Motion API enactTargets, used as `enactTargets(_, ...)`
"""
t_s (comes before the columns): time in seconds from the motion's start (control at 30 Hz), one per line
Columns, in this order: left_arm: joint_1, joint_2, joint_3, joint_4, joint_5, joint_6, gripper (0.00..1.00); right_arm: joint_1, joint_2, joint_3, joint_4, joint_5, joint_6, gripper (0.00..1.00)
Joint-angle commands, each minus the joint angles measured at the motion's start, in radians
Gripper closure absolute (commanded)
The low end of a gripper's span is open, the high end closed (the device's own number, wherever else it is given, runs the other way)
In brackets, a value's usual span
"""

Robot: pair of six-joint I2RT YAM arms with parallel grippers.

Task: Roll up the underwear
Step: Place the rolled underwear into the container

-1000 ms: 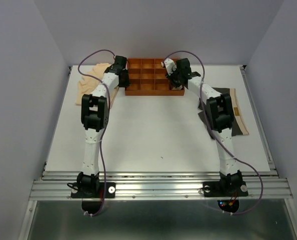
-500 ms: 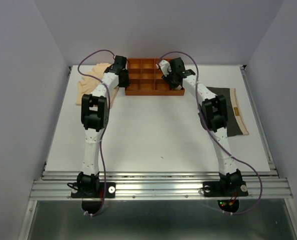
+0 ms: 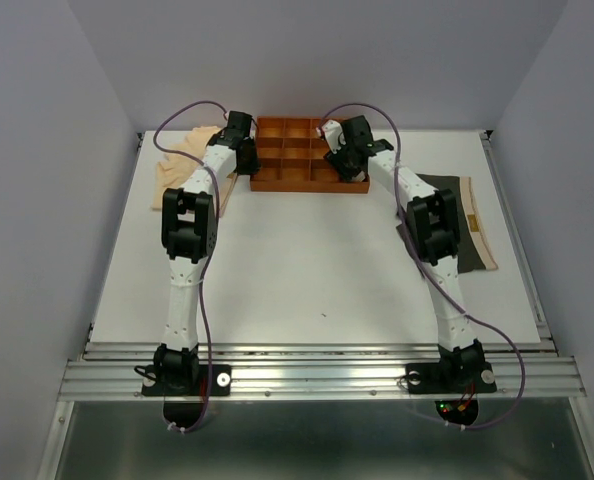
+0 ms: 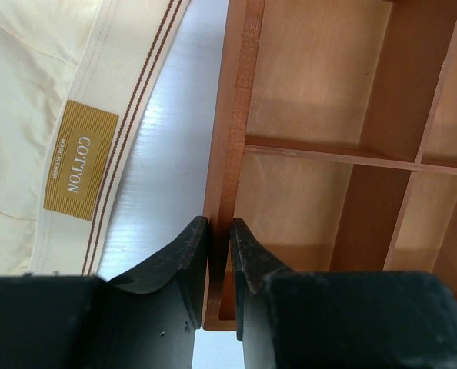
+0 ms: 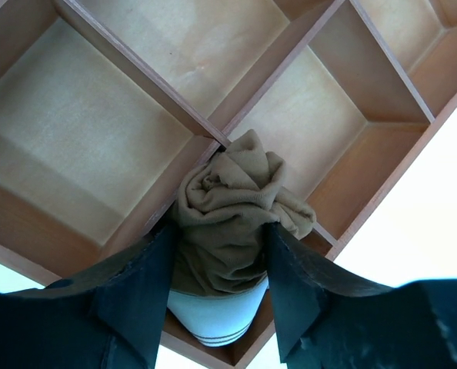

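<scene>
Far left on the table [image 3: 307, 260], the pale briefs [image 3: 180, 168] lie flat and unrolled, probably waiting their turn. The left arm [image 3: 189, 225] crosses their inner edge, so the full outline is hidden. Their striped waistband, with a "COTTON" label [image 4: 81, 157], lies just beside the tray [image 4: 230, 92]. The left gripper [image 4: 218, 261] is narrow, pinched on the tray's left wall with one jaw outside and one inside. My read is that it braces the tray so it can't slide while the other side loads it. The compartments seen from that wrist are bare. The right gripper [image 5: 219, 231] stands at medium width astride the roll [image 5: 228, 196], a brown bundle with a pale striped band end poking out below. The jaws sit against its sides, and I can't tell if they grip or only flank it. The roll is at the tray's right side, by a divider junction near the outer wall. Whether it is seated in a cell or perched on the divider is unclear, and from above the gripper hides all but its pale end. Far right, the dark briefs [image 3: 464, 225] lie flat with a light waistband on the outer edge. The right arm [image 3: 432, 225] covers their inner part, and they are not yet rolled.
</scene>
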Motion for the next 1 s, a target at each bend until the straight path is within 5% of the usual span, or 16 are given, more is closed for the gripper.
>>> enactTargets(0.0,0.009,-0.004,0.057,0.061,0.004,-0.044,0.73,-0.003,-0.022,0.031,-0.116,-0.027,0.038,0.43)
enactTargets(0.37,0.009,-0.005,0.077,0.053,0.004,-0.061,0.71,-0.003,-0.157,0.017,-0.075,-0.139,0.043,0.39)
enactTargets(0.67,0.009,-0.028,0.121,0.053,0.004,-0.052,0.54,-0.003,-0.222,0.010,-0.030,-0.150,0.098,0.26)
enactTargets(0.73,0.009,-0.033,0.141,0.046,-0.023,-0.047,0.47,-0.003,-0.235,0.005,-0.019,-0.135,0.133,0.22)
enactTargets(0.83,0.009,-0.045,0.187,0.027,-0.047,-0.040,0.40,-0.003,-0.283,-0.033,0.014,-0.095,0.197,0.00)
enactTargets(0.87,0.009,-0.065,0.200,0.027,-0.050,-0.032,0.31,-0.015,-0.318,-0.048,0.036,-0.078,0.249,0.00)
enactTargets(0.9,0.009,-0.077,0.203,0.027,-0.048,-0.026,0.06,-0.029,-0.340,-0.067,0.053,-0.070,0.279,0.00)
enactTargets(0.97,0.009,-0.131,0.201,0.033,-0.059,-0.017,0.01,-0.059,-0.387,-0.151,0.109,-0.049,0.363,0.00)
